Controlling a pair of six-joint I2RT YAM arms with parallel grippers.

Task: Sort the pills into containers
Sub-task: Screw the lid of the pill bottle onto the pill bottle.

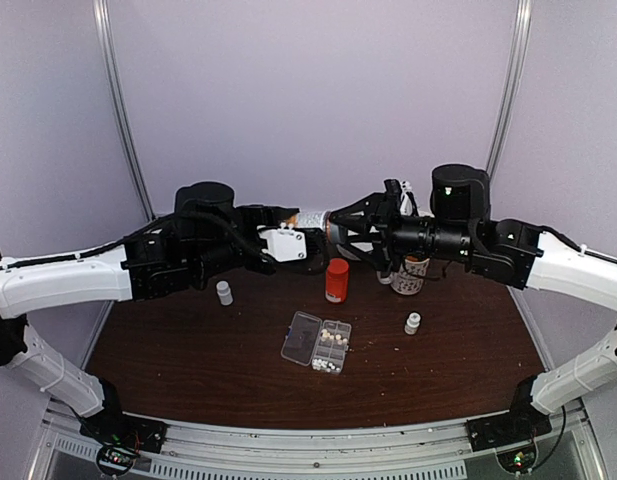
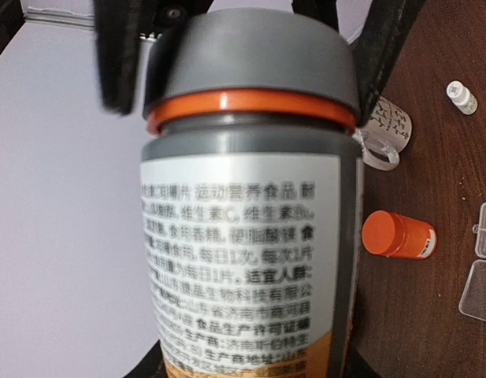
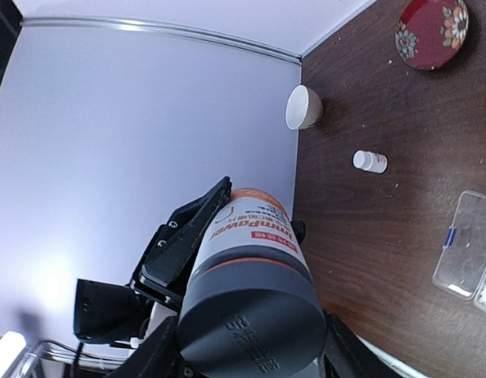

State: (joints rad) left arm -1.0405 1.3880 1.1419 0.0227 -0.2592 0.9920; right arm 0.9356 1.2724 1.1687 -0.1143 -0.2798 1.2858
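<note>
My left gripper holds a large white-labelled bottle (image 1: 314, 218) with a grey cap level in the air above the table's back. My left gripper (image 1: 300, 228) is shut on its body (image 2: 250, 236). My right gripper (image 1: 340, 222) is opening around its grey cap (image 3: 246, 323), with its fingers (image 2: 116, 55) on either side of the cap. The clear pill organizer (image 1: 301, 335) lies open mid-table, with white pills (image 1: 334, 338) in its right cells and a few loose pills (image 1: 324, 366) at its near edge. Its lid also shows in the right wrist view (image 3: 467, 256).
An orange bottle (image 1: 336, 280) stands behind the organizer. Small white bottles stand at the left (image 1: 224, 292) and the right (image 1: 413, 323). A patterned mug (image 1: 410, 275) stands under the right arm. A white cup (image 3: 303, 107) and a red plate (image 3: 432, 31) show in the right wrist view.
</note>
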